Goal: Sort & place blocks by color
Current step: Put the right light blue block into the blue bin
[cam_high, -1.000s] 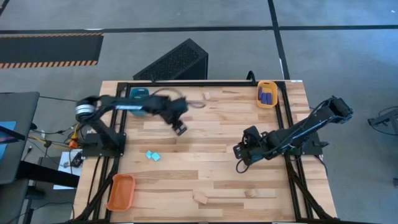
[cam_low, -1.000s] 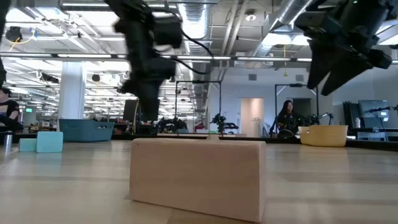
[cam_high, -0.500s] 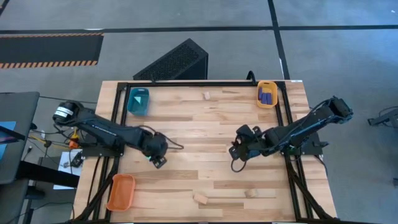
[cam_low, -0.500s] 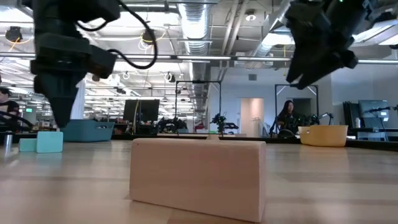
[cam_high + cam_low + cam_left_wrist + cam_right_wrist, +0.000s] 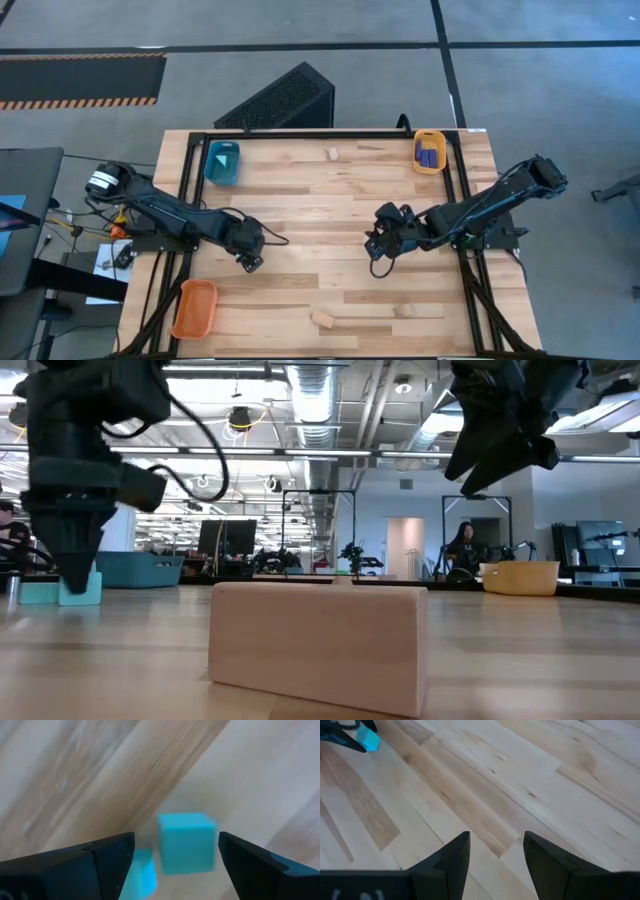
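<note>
Landmark: teal tray (image 5: pixel 222 161), at a far corner of the table (image 5: pixel 330 290); all places below are given from it

- Left gripper (image 5: pixel 250 262): nearer the camera than the teal tray and slightly toward the table's middle, lowered over the cyan blocks; fingers spread wide, nothing held. In the left wrist view one cyan block (image 5: pixel 187 843) sits between the two fingers, a second cyan block (image 5: pixel 140 876) lies just beside it, close to one finger
- Right gripper (image 5: pixel 376 247): well across the table from the teal tray, raised above bare wood; fingers parted, empty; waiting
- Yellow-orange tray (image 5: pixel 430 152): far corner opposite the teal tray, dark blue blocks (image 5: pixel 428 154) inside
- Orange tray (image 5: pixel 194 307): near corner on the teal tray's side
- Tan wood blocks: one (image 5: pixel 333 154) near the middle of the far edge, two (image 5: pixel 322 319) (image 5: pixel 402 311) by the near edge

Risk, as judged: the neighbouring cyan block lies so near that a descending finger could land on it or shove it, skewing the target; closing off-centre could twist the cube out of the grasp; pinching both at once could drop one on the way to the teal tray
</note>
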Robot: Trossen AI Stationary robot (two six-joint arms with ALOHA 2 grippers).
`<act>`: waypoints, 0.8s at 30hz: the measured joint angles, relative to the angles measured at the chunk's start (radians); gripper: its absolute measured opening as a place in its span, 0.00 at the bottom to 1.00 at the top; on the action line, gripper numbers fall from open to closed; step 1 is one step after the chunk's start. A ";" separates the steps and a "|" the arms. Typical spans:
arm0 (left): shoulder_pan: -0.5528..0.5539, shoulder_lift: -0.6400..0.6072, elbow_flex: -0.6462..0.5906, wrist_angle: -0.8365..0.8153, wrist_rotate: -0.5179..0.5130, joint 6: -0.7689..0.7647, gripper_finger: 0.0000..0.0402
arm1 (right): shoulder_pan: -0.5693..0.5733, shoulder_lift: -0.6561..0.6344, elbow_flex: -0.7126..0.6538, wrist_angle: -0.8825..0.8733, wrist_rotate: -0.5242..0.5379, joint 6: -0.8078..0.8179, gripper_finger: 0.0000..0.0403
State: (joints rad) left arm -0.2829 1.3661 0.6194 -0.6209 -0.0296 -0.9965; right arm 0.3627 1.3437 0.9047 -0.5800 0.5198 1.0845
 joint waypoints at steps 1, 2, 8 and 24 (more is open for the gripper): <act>0.000 0.002 -0.010 -0.004 0.007 -0.001 0.67 | 0.000 0.000 0.000 0.000 0.000 0.010 0.51; 0.000 0.004 -0.017 -0.008 0.009 -0.001 0.65 | 0.000 0.000 0.000 0.000 0.000 0.019 0.51; 0.026 0.007 -0.026 -0.013 0.012 0.079 0.46 | 0.000 0.000 0.000 0.016 0.000 0.033 0.50; 0.475 0.012 0.095 -0.137 0.021 0.478 0.33 | -0.040 0.001 0.000 0.125 0.000 0.088 0.42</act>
State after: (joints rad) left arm 0.1919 1.3777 0.7139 -0.7582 -0.0081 -0.5183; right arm 0.3230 1.3445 0.9051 -0.4549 0.5194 1.1729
